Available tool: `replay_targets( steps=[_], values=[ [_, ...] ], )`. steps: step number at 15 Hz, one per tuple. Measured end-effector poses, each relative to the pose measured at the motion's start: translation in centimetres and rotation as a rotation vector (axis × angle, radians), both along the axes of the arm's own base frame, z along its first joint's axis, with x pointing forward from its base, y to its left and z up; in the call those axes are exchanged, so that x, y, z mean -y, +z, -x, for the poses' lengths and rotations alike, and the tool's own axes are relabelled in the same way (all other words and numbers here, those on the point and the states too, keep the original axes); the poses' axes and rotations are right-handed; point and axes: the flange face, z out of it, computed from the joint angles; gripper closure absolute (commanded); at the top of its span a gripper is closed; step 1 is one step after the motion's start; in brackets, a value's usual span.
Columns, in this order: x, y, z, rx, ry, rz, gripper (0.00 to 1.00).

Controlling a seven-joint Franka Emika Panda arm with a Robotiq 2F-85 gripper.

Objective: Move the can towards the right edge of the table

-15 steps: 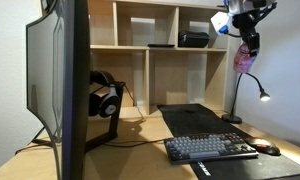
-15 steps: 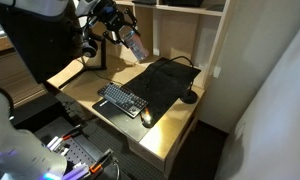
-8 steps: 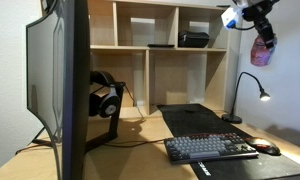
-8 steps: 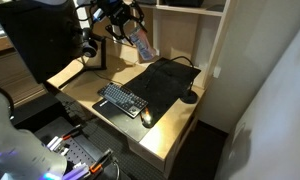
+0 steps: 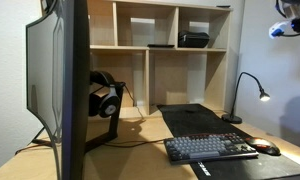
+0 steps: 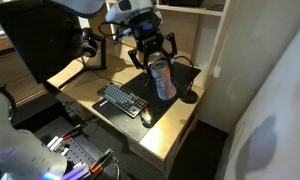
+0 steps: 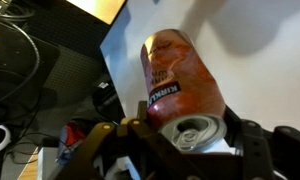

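Your hand pinches the can at its silvery top end. It holds the can slightly tilted in the air beyond the black mat, by the edge of the tabletop. In the wrist view, the fingers press against either side of the can's rim. The keyboard and mouse lie on the mat nearby.
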Motion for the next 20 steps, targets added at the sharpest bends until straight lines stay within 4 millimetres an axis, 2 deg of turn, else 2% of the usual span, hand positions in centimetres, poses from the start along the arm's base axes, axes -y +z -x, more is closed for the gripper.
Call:
replay_targets(
  steps=[2, 3, 4, 5, 6, 8, 10, 13, 17, 20],
  values=[
    [0.5, -5.1, -0.3, -0.08, -0.037, -0.09, 0.57],
    [0.5, -7.5, -0.6, -0.119, -0.054, -0.124, 0.32],
    [0.4, -9.0, -0.9, -0.144, -0.061, -0.13, 0.32],
    [0.5, -9.2, -1.1, -0.149, -0.062, -0.129, 0.32],
    [0.5, -8.9, -1.2, -0.142, -0.062, -0.127, 0.57],
    [0.5, -8.0, -1.0, -0.124, -0.062, -0.122, 0.57],
    [0.5, -8.5, -1.1, -0.123, -0.084, -0.122, 0.57],
    [1.5, -12.2, -1.7, -0.147, -0.184, -0.187, 0.57],
    [5.1, -18.3, -2.4, -0.144, -0.351, -0.274, 0.57],
    [6.9, -20.7, -3.3, -0.098, -0.425, -0.301, 0.57]
  ],
)
